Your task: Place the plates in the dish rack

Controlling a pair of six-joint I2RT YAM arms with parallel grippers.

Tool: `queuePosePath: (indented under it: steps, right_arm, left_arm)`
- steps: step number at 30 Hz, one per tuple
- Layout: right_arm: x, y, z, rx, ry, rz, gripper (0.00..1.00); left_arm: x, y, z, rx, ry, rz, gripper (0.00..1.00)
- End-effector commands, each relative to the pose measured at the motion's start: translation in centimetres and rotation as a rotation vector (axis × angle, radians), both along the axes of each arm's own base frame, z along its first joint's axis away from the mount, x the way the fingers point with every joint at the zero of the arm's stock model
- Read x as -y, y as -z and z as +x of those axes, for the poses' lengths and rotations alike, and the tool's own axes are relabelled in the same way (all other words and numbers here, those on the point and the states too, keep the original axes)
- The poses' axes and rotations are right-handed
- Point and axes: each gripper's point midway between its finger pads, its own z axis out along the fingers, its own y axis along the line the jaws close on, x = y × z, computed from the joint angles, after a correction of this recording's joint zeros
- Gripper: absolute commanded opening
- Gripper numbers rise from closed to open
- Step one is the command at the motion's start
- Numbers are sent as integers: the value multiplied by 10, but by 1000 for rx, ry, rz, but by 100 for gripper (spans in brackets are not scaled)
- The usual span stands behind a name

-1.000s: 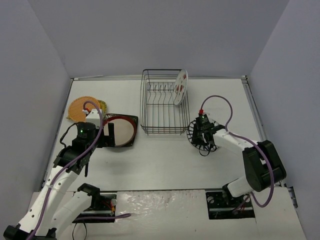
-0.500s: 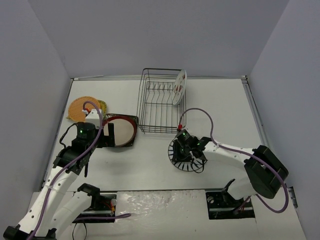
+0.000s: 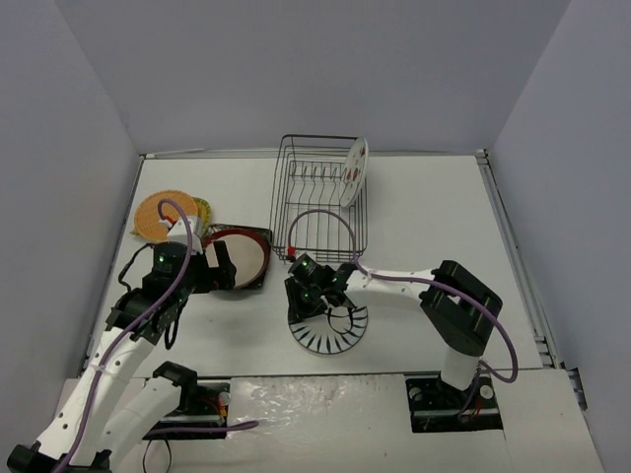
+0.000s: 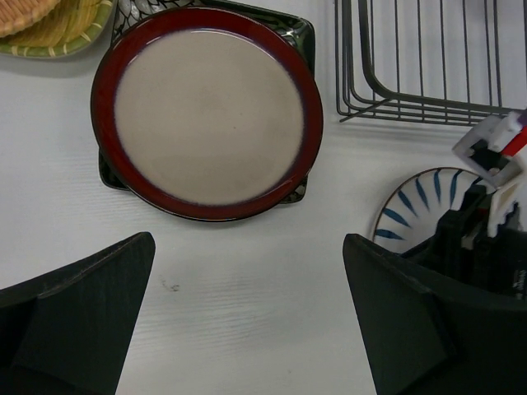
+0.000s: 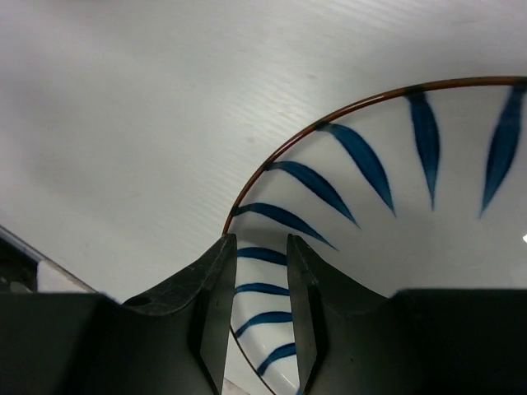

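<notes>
Striped plate is held in the right gripper, whose two fingers are closed to a narrow gap over its rim, one on each face. The plate is just in front of the dish rack, opposite the middle of the rack's front edge. Whether it touches the table cannot be determined. The right arm extends far to the left across the table, with its forearm low. One fruit-marked plate stands upright at the rack's right end. The left gripper is spread wide above the table, beside the red-rimmed plate, which rests on the dark square plate.
</notes>
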Motion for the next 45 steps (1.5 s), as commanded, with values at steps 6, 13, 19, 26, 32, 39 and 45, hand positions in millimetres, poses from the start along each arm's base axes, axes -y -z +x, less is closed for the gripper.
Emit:
queuePosePath:
  steps: [6,13,19,26,32,39,45]
  right_arm:
    - [-17,-79,28,230,-38,92,33]
    - [49,-98,46,309,133,78,59]
    - [91,-103,41,349,269,98,84]
    - [132,-104,31,374,364,145,94]
    - [144,-100,20,353,391,177,96]
    - [150,-91,14,336,385,173,100]
    - [155,-80,7,277,394,188,100]
  left_arm:
    - [38,18,-5,-97,-25,-257,97]
    - [84,57,-11,-211,34,-277,97]
    - [114,83,-12,-285,63,-237,92]
    - [148,118,-23,-356,107,-233,78]
    - [163,136,-32,-408,128,-196,64]
    - [153,153,-35,-421,24,-191,39]
    - [147,160,-46,-453,-41,-200,11]
